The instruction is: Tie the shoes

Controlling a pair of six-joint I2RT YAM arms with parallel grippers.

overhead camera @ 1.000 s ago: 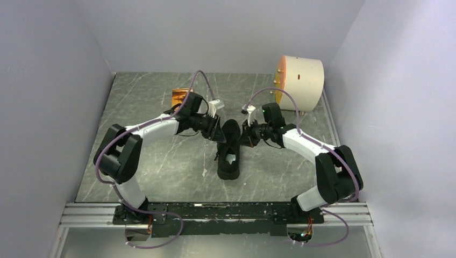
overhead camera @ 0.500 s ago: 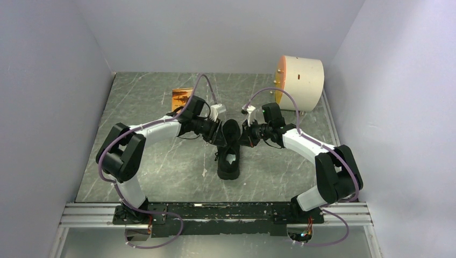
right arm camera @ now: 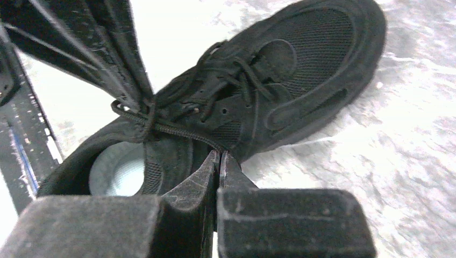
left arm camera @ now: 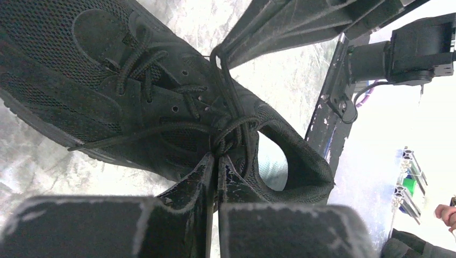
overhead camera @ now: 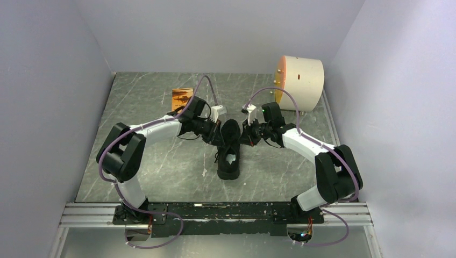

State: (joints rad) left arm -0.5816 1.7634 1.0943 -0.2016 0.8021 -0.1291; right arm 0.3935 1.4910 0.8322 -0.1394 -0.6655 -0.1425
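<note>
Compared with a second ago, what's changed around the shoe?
The left jaws closed on a lace beside the shoe collar, as the left arm edged slightly toward the shoe. The right jaws stayed shut on the other lace; the shoe stayed put.

Matt knit sneaker (left arm camera: 80, 64), corded laces (left arm camera: 161, 127), marbled table (overhead camera: 161, 161)

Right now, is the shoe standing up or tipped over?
Standing up: the shoe rests on its sole, opening facing up, pale insole showing.
</note>
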